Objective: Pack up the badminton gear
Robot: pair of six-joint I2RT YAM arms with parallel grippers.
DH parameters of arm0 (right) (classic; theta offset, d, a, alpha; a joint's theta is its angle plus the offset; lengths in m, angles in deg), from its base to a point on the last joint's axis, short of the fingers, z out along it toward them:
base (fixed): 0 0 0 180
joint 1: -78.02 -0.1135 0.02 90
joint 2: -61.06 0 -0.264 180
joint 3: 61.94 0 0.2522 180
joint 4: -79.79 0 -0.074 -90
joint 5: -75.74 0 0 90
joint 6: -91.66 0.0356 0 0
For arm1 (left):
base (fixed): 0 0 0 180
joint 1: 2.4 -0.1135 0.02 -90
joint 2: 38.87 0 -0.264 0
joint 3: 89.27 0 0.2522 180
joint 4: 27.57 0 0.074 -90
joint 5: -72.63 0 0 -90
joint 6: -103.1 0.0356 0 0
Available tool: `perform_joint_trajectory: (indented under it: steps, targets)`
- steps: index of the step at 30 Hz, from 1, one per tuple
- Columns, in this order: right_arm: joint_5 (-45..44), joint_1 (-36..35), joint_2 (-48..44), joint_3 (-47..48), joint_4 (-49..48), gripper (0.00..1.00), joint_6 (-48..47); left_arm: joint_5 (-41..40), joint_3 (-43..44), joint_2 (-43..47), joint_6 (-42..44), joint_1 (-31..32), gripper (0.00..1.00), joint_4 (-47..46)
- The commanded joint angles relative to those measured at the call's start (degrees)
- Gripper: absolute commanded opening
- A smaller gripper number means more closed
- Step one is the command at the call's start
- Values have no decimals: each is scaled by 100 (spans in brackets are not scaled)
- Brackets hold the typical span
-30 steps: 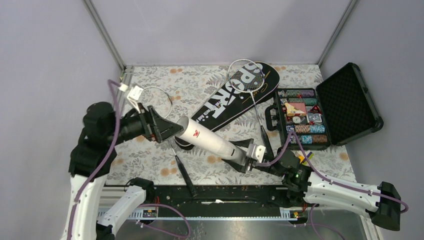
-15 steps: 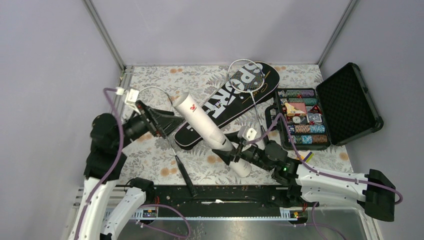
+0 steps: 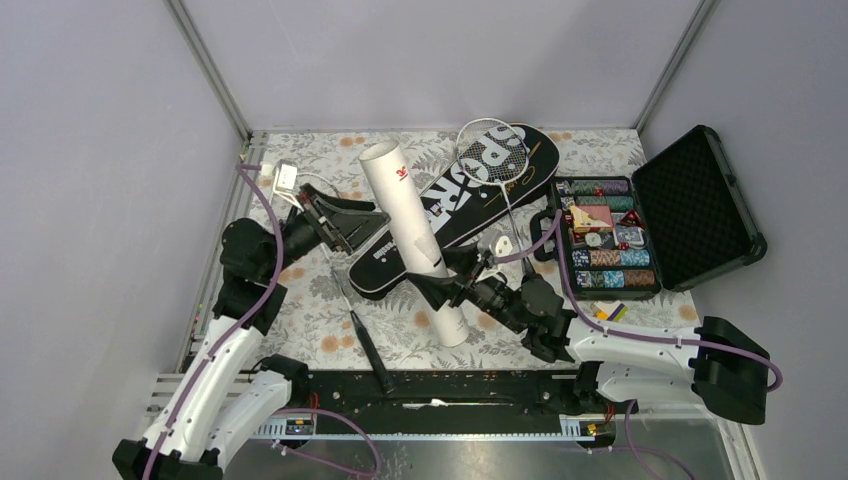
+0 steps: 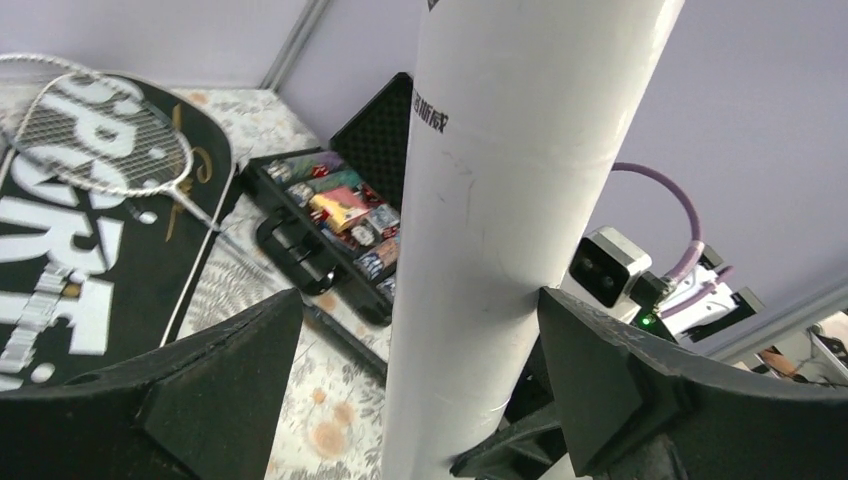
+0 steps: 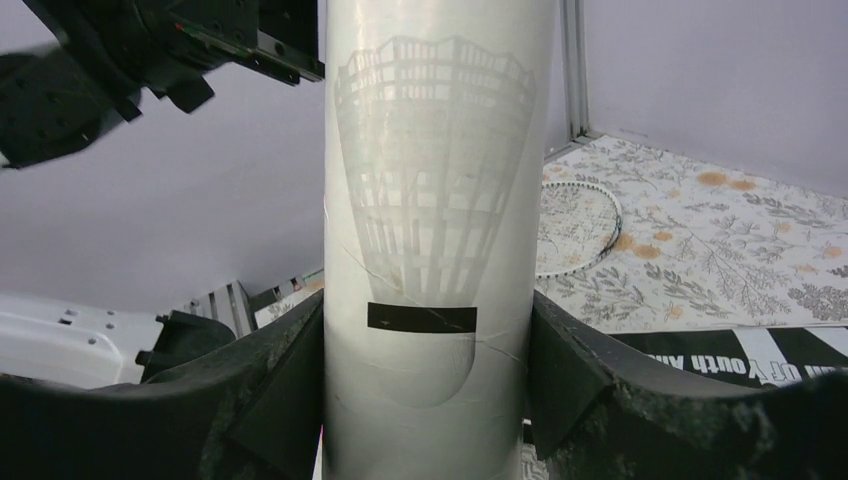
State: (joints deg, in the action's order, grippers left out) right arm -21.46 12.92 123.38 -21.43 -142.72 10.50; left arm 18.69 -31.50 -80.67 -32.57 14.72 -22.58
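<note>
The white cardboard tube (image 3: pixel 415 245) is held tilted, its lower end in the air above the floral table, its open top leaning to the far left. My right gripper (image 3: pixel 447 281) is shut on the tube (image 5: pixel 430 250) low down, both pads pressed to its sides. My left gripper (image 3: pixel 372 226) is open beside the tube (image 4: pixel 510 200), which rises between its spread fingers (image 4: pixel 200 390). The black "SPORT" racket bag (image 3: pixel 470 200) lies behind, with one racket (image 3: pixel 492 155) on it. The other racket's head (image 3: pixel 318 190) lies by the left arm, its black handle (image 3: pixel 368 350) near the front.
An open black case of poker chips (image 3: pixel 640 225) sits at the right, its lid up against the right wall. Grey walls and metal posts close the back and sides. The black rail (image 3: pixel 430 385) runs along the near edge.
The right gripper has swung the tube from lying flat to nearly upright and drawn it left. The left gripper has stayed open and moved toward the back.
</note>
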Motion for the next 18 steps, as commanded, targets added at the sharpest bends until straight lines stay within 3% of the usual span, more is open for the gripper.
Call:
perform_joint_trajectory:
  steps: [1,8,13,14,18]
  targets:
    - [137,-7,26,412,-817,43,12,241,-278,-263,-413,298,94,-1940]
    - [372,-7,367,300,-1422,43,513,562,-264,-735,-398,870,92,-2424]
    - [401,-3,614,58,-2083,45,838,495,-250,-838,-189,1037,76,-2300]
    - [401,-3,652,37,-2097,47,882,439,-283,-798,-162,1038,73,-2299]
    - [574,-4,586,-103,-1892,74,979,354,-271,-628,70,1038,59,-2082]
